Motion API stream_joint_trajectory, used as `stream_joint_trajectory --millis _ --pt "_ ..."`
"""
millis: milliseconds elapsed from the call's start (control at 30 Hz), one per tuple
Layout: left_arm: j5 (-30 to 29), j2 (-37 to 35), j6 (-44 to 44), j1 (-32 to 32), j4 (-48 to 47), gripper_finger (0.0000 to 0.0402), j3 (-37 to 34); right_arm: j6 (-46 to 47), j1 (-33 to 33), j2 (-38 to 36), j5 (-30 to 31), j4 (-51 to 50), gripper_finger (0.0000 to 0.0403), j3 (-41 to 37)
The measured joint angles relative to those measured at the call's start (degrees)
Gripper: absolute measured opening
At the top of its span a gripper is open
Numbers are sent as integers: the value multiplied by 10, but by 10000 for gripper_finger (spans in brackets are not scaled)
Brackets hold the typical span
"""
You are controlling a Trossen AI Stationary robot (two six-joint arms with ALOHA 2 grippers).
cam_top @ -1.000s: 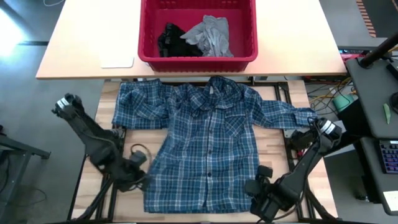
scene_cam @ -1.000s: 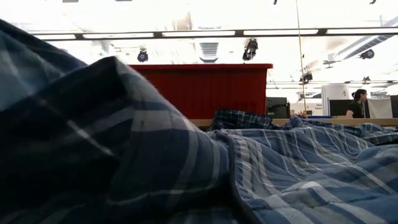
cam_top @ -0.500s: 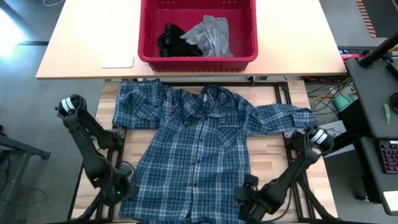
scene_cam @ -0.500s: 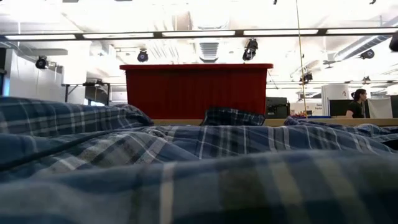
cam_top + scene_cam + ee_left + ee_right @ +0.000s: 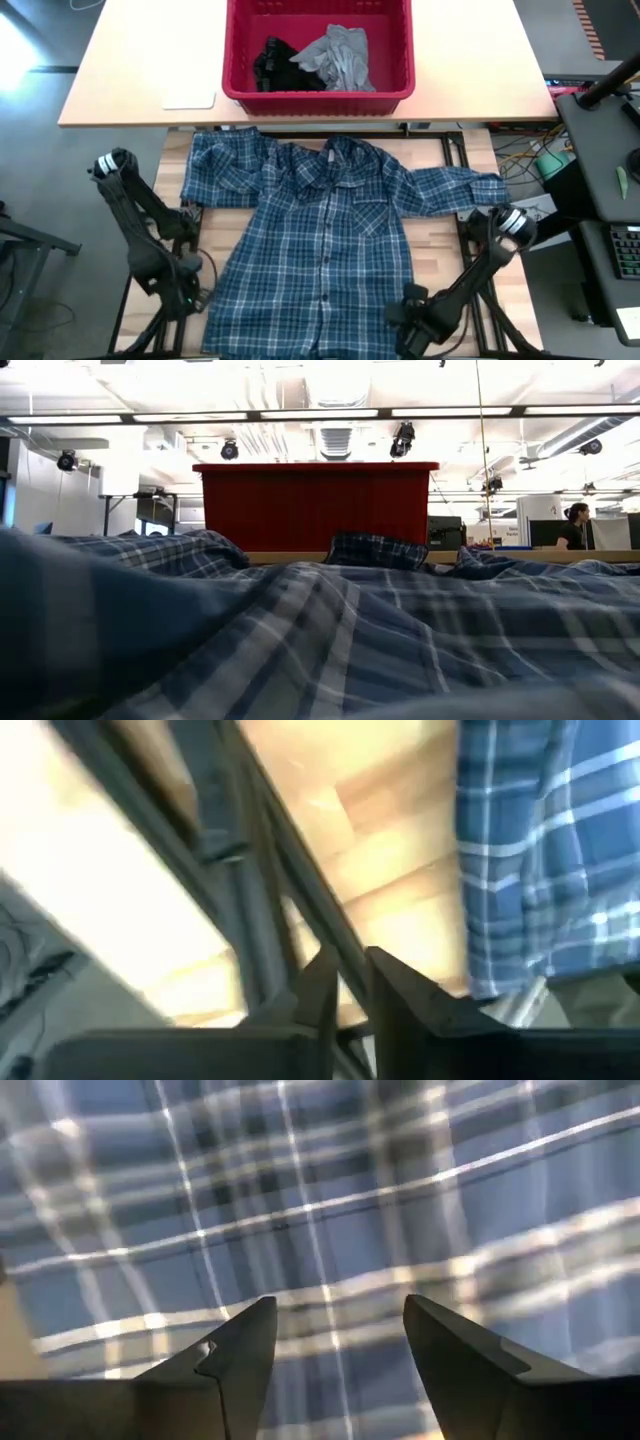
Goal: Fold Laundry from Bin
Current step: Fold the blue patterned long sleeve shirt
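The blue-and-white plaid shirt (image 5: 320, 230) lies spread on the wooden table, buttons up. Its collar points to the far side and its hem lies at the near edge. In the low view the shirt (image 5: 400, 640) fills the foreground. My left gripper (image 5: 188, 300) points down just off the hem's left corner. Its fingers (image 5: 325, 985) stand a narrow gap apart with bare wood between them, and the shirt's edge (image 5: 540, 850) lies beside them. My right gripper (image 5: 408, 318) is open over the hem's right part, with plaid cloth (image 5: 320, 1200) under it. The red bin (image 5: 318, 97) holds a grey T-shirt (image 5: 340, 55) and a black garment (image 5: 272, 62). My right gripper points down over the shirt's near right part (image 5: 330, 1310) with its fingers wide apart and flat cloth showing between them. I cannot tell whether the fingertips touch the cloth.
The bin (image 5: 315, 505) stands on a lighter table beyond the far edge, next to a white pad (image 5: 188, 98). Dark frame rails (image 5: 250, 900) run over the wooden table just inside its left edge. A person (image 5: 578, 525) sits far off in the room.
The shirt's near part, raised a second ago, has come down flat, and its hem has shifted toward the near and left edges. My left gripper has gone down toward the near left corner and turned. My right gripper has sunk toward the hem.
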Motion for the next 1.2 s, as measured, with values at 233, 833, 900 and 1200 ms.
stream_joint_trajectory --millis 233,833,900,1200 --pt "-289 -34 39 77 -166 146 161 -52 -52 -181 158 -20 215 -35" --pt "-212 71 733 763 363 167 -56 -230 -560 -408 76 62 215 -306" --pt "-163 100 757 792 450 166 -83 -235 -613 -390 55 92 215 -318" --pt "-250 197 862 888 385 166 -49 -267 -823 -262 3 230 215 -312"
